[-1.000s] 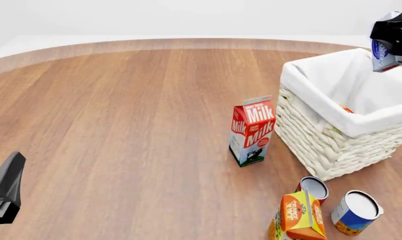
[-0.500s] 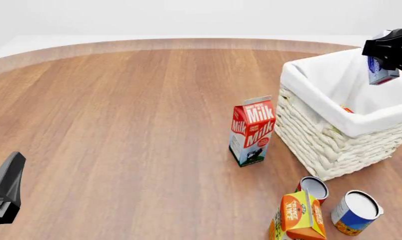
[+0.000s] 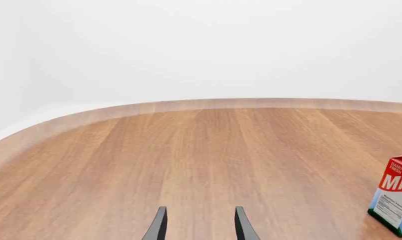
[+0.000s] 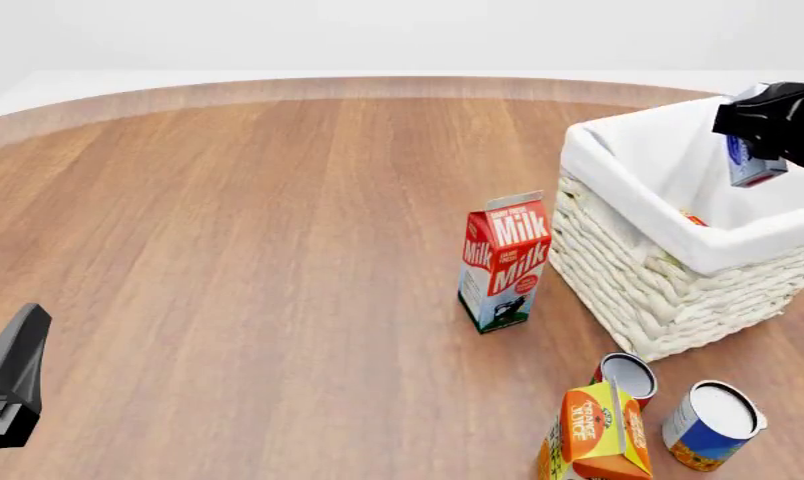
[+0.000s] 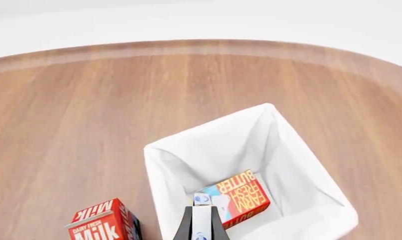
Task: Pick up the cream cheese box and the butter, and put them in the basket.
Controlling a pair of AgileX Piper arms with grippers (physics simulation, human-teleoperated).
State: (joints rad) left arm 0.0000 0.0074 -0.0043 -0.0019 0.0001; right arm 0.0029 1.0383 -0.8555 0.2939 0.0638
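The cream cheese box point(image 4: 753, 163), white with a blue side, hangs over the inside of the basket point(image 4: 642, 262), with my right gripper point(image 4: 760, 140) shut on it. In the right wrist view the box point(image 5: 202, 216) sits between the dark fingers, just above the butter point(image 5: 240, 198). The butter, red with orange lettering, lies flat on the basket's white lining point(image 5: 187, 160). In the front view only a sliver of the butter point(image 4: 696, 218) shows over the rim. My left gripper point(image 3: 199, 227) is open and empty, low over the table at the near left, far from the basket.
A red-and-white milk carton point(image 4: 505, 262) stands just left of the basket. An orange juice carton point(image 4: 596, 435) and two cans point(image 4: 625, 375) point(image 4: 713, 425) stand at the front right, near the basket's near corner.
My right gripper has carried the cream cheese box down and to the left, from above the basket's far right rim to over its inside. The left arm has not moved.
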